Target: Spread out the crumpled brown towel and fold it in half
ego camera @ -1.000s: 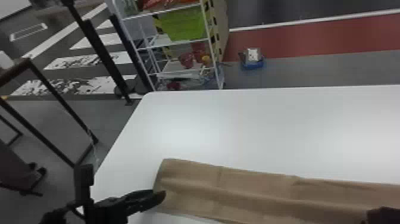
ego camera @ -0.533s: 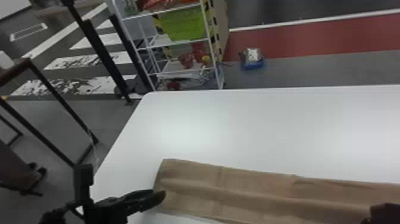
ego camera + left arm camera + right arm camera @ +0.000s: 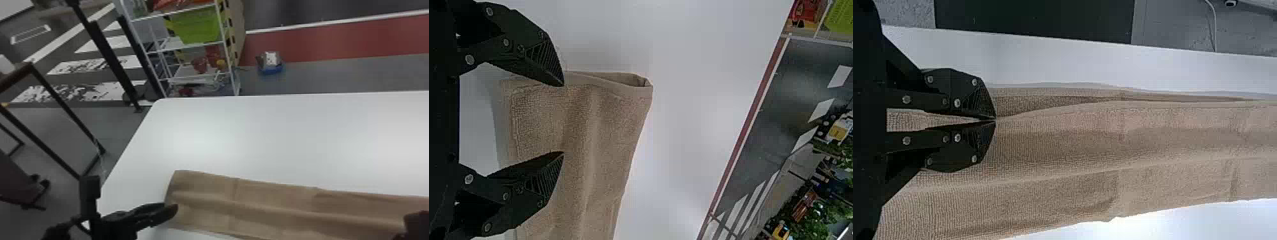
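The brown towel (image 3: pixel 255 204) lies as a long, folded strip across the near part of the table, with a lengthwise ridge. At its left end is my left gripper (image 3: pixel 170 209). In the left wrist view, this gripper (image 3: pixel 563 119) stands open over the end of the towel (image 3: pixel 599 135), where a corner shows a gap between layers. My right gripper (image 3: pixel 415 225) is over the towel's right part at the head view's edge. In the right wrist view, the right gripper (image 3: pixel 995 119) has its tips together on the towel (image 3: pixel 1153 135), a fold running out from them.
The white table (image 3: pixel 271 137) extends beyond the towel, its left edge slanting beside my left arm. Past the far edge stand a wire shelf rack (image 3: pixel 191 48) and a small blue-based item (image 3: pixel 270 68) on the floor. A dark metal frame (image 3: pixel 63 102) stands off to the left.
In the head view, my right gripper has shifted slightly right and farther from the near edge. The left gripper keeps its place at the towel's left end.
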